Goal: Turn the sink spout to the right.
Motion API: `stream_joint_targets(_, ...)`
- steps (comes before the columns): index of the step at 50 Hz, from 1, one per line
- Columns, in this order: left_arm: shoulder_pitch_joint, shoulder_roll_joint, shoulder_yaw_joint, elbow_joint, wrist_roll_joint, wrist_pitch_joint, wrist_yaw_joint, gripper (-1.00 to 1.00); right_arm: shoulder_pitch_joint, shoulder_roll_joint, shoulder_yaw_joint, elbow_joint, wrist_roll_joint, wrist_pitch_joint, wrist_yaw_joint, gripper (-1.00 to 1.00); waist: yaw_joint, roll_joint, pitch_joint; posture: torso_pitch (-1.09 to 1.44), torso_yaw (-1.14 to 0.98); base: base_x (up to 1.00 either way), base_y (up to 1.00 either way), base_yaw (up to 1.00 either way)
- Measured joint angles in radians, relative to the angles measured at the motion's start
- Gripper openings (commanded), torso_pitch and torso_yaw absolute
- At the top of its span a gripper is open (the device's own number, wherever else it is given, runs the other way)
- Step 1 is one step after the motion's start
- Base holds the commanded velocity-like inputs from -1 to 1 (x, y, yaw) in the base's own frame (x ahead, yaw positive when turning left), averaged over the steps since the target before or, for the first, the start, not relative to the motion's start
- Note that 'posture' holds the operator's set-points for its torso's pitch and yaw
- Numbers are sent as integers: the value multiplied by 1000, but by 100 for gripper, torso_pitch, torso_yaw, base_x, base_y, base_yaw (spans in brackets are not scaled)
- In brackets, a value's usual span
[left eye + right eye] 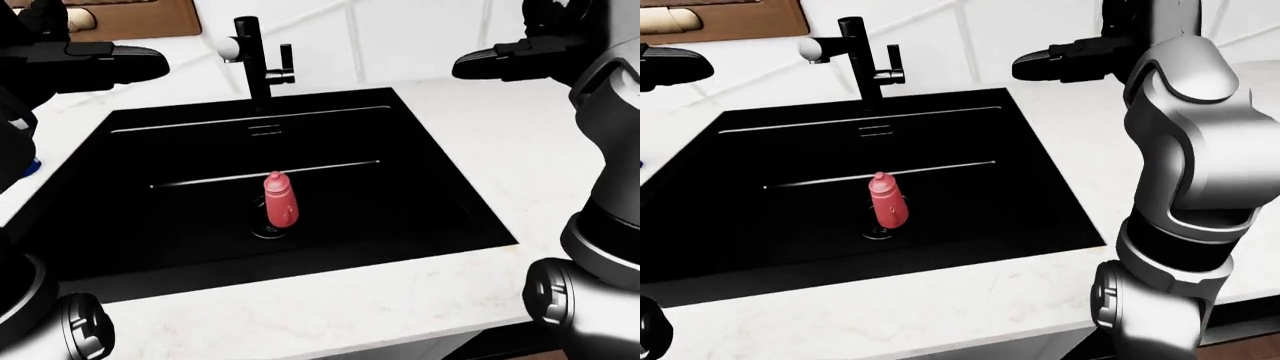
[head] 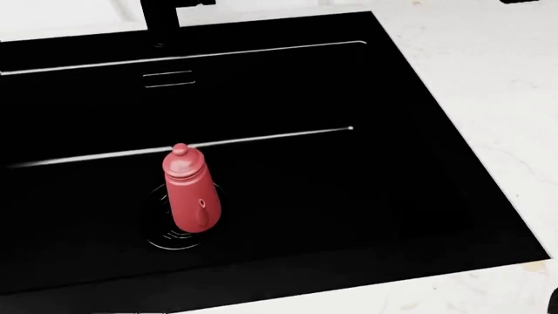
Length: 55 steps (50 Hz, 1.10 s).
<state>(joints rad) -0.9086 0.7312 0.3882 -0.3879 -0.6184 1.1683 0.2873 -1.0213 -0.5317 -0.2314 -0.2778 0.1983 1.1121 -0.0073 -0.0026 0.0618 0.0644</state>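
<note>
At twelve o'clock of the black sink basin (image 1: pixel 420 187), the black faucet spout (image 1: pixel 247 52) stands upright on the sink's black back rim. It looks rigid, smooth metal on a swivel, so pushing its upper column seems best. Left hand (image 1: pixel 95 64) at ten o'clock and right hand (image 1: pixel 510 61) at two hover empty, well apart from it; finger spread unclear. A red bottle (image 1: pixel 280 199) stands over the drain.

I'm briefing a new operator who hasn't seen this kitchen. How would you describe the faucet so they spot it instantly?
Find the black sink set in the white counter. At its top edge in the left-eye view stands the black faucet, the only upright fixture there, unlike the red bottle standing over the drain.
</note>
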Motion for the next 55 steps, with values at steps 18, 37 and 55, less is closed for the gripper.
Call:
stream_joint_targets(18,-22,4,-25,-16,-36,16,-3,100,-5,-22,-33,3,-11,28,-9,100,-12,-54,-15,0,0,23,0,0)
stream_joint_targets(37,-86,-79,-148,195,126,-117,-76,100,-28,-34,-28,-12,20,22,-9,100,11,-47,11,0,0,4,0,0)
stream_joint_targets(55,-283,-152,-174,647,398,-310,-254,100,-72,-31,-11,1,-6,35,6,100,8,-58,2,0,0,0,0,0)
